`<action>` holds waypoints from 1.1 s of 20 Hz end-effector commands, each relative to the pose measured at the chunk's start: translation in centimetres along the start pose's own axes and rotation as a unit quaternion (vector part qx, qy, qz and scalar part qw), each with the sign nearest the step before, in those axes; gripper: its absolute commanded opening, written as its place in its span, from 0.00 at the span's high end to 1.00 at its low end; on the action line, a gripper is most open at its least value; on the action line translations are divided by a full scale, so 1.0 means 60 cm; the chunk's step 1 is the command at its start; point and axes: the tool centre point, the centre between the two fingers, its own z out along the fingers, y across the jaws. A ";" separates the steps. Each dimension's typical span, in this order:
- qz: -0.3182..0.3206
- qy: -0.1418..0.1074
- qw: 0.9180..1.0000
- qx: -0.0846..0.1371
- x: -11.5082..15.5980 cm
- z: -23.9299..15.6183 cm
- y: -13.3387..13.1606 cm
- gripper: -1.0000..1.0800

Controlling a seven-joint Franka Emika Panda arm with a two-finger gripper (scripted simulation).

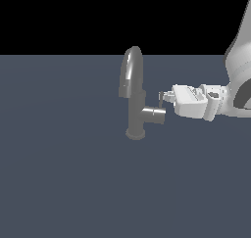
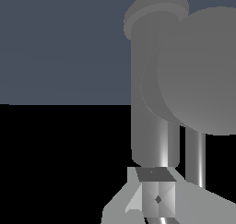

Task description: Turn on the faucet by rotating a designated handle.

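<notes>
I see my end effector (image 1: 165, 98) right beside the handle (image 1: 160, 99) on the faucet (image 1: 134, 95), though I can't tell whether its fingers are apart.

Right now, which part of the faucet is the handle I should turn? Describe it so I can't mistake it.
Find the grey faucet standing on the dark floor, with its tall arched spout. Low on its body, a thick stub sticks out toward the exterior view's right. The handle is the thin short rod rising from that stub's end, just in front of the tool; it is far slimmer than the spout.

Brushed grey metal faucet (image 1: 135, 105), matt floor (image 1: 63, 173)
</notes>
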 end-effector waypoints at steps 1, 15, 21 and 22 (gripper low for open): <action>0.000 0.000 1.000 0.000 -0.003 0.000 0.013 1.00; -0.002 0.001 1.000 0.001 0.000 0.002 0.069 1.00; -0.001 0.000 1.000 0.001 0.022 0.001 0.110 1.00; -0.001 0.000 1.000 0.001 0.026 0.001 0.117 1.00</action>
